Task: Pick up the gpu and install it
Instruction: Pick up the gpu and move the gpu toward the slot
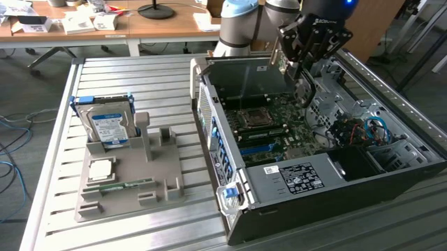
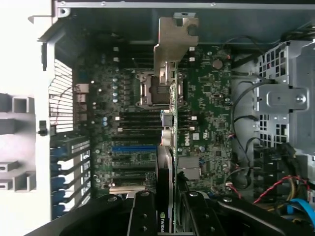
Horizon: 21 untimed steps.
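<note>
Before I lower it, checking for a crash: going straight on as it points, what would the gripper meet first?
Probably the motherboard, near the CPU socket. The gpu held in the gripper would touch it first. Depth is unclear.

Wooden desks (image 1: pixel 183 24) stand behind the slatted metal table (image 1: pixel 125 78), blue cables (image 1: pixel 10 137) trailing on the grey floor (image 1: pixel 31 83).

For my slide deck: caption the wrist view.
The hand grips the gpu edge-on above the motherboard of the open computer case.
</note>
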### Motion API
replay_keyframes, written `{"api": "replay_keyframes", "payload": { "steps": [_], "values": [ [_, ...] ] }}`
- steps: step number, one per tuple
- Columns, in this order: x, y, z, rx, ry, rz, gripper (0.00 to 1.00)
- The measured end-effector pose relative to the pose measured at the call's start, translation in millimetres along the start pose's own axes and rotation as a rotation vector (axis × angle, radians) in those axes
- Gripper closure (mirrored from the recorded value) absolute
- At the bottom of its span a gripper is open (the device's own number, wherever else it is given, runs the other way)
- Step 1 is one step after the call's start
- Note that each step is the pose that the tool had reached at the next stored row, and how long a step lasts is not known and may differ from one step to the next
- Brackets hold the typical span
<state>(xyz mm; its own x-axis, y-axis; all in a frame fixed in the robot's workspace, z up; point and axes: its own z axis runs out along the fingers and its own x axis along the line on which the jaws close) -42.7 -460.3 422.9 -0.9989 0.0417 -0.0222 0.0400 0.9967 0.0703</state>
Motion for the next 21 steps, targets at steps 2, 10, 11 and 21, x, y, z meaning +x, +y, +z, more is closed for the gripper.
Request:
{"api": "replay_keyframes", "payload": {
  "steps": [2, 10, 11, 21],
  "values": [
    [-6.5, 0.4, 0.2, -0.0001, 0.0000, 0.000, 0.74],
    [-11.2, 0.7, 0.3, -0.0001, 0.0000, 0.000, 0.74],
    [-13.0, 0.8, 0.4, -0.0001, 0.0000, 0.000, 0.74],
    [-23.9, 1.2, 0.6, -0.0001, 0.0001, -0.002, 0.74]
  ]
}}
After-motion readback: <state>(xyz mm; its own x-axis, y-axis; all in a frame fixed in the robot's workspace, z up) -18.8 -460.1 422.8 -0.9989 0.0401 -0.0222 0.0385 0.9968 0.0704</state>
